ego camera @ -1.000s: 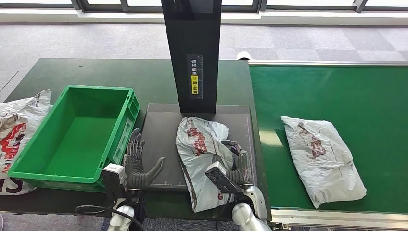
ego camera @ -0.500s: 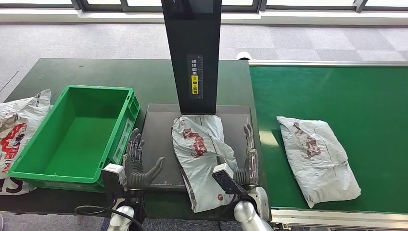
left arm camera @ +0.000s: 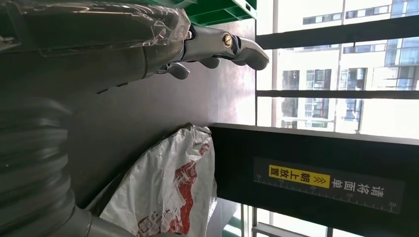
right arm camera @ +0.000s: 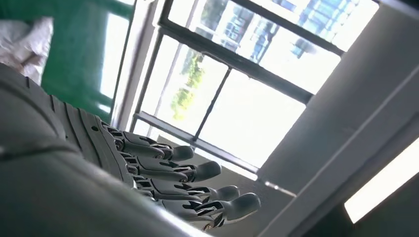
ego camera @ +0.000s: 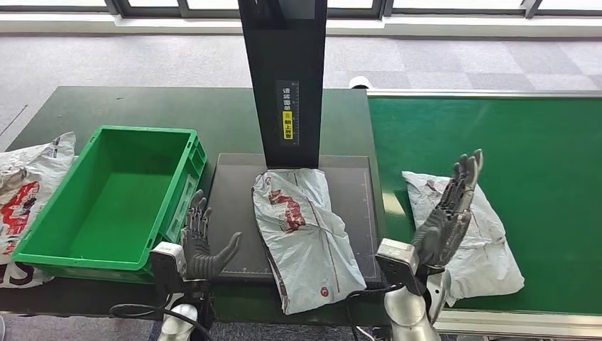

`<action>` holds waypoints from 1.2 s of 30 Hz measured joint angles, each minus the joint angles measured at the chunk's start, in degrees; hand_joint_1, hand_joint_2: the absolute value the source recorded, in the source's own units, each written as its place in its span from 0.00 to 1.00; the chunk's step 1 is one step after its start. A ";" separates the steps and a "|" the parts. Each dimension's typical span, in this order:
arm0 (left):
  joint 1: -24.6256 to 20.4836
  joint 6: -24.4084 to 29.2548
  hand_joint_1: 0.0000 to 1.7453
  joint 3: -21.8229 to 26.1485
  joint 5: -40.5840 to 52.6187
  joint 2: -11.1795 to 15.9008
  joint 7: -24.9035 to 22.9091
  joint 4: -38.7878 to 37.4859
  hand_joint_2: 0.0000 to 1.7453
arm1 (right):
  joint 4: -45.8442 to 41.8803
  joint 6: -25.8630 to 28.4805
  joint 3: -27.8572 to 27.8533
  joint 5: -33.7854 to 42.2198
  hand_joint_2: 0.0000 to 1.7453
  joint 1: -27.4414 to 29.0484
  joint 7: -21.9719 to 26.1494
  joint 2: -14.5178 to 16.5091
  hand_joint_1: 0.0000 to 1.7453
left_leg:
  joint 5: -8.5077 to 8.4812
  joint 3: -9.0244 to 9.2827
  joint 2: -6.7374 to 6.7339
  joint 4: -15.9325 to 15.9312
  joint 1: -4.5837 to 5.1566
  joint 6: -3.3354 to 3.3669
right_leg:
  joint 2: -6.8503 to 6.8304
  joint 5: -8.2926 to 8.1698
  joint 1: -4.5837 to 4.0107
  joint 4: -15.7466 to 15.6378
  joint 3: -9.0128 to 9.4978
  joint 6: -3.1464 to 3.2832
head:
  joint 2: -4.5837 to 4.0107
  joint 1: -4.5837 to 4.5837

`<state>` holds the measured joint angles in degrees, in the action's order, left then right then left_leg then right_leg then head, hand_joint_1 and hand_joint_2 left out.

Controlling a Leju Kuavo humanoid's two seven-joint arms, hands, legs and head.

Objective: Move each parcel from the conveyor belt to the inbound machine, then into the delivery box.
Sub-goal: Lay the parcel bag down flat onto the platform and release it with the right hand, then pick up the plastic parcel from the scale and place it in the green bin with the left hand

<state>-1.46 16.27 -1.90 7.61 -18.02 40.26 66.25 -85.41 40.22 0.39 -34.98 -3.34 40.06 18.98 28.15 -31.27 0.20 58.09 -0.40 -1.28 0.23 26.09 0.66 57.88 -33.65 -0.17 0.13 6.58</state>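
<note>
Right hand (ego camera: 446,217) is raised, fingers spread and empty, above the parcel on the conveyor belt (ego camera: 461,227). Left hand (ego camera: 202,245) waits with fingers apart and empty beside the green delivery box (ego camera: 113,199). Another parcel (ego camera: 302,227) lies on the inbound machine (ego camera: 234,206); grasping it by its near edge would suit lifting it boxward.

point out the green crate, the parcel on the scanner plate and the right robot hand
green crate (ego camera: 42,257), head view, on its near rim
parcel on the scanner plate (ego camera: 309,241), head view, middle of the bag
right robot hand (ego camera: 446,220), head view, on the palm, raised and open
</note>
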 joint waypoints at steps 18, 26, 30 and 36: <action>-1.81 -1.06 0.00 -4.37 10.26 -0.76 -0.15 -1.78 1.00 | -14.26 -0.12 -0.46 -2.29 0.00 2.71 -0.57 -0.14 0.00 | 0.00 0.06 -0.06 0.03 0.02 0.01 | 0.02 -0.03 0.02 -0.01 0.03 -0.02 | 0.00 0.00; -10.92 9.13 0.00 -17.02 21.46 -1.39 -10.93 -16.54 1.00 | -11.84 -0.15 2.08 -0.98 0.00 2.23 -0.04 -0.14 0.00 | -0.02 0.06 -0.10 0.05 0.05 0.03 | 0.04 -0.11 0.05 -0.01 0.03 -0.05 | 0.00 0.00; -15.22 13.50 0.00 -22.14 25.16 -2.18 -16.47 -23.66 1.00 | -10.53 -0.15 2.60 -0.54 0.00 2.02 -0.04 -0.14 0.00 | -0.04 0.04 -0.11 0.05 0.05 0.04 | 0.04 -0.14 0.05 -0.01 0.02 -0.07 | 0.00 0.00; -19.83 15.51 0.00 -27.15 29.06 -3.11 -25.27 -31.55 1.00 | -8.34 -0.15 2.83 0.51 0.00 1.77 -0.04 -0.14 0.00 | -0.03 0.00 -0.09 0.04 0.04 0.04 | 0.03 -0.14 0.05 -0.01 0.02 -0.07 | 0.00 0.00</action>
<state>-21.29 31.78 -29.05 36.66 -21.13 14.99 34.70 -93.75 40.06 3.21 -34.47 -1.56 40.02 18.84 28.12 -31.27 0.11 58.13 -0.35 -1.24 0.26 25.95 0.72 57.88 -33.63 -0.24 0.13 6.58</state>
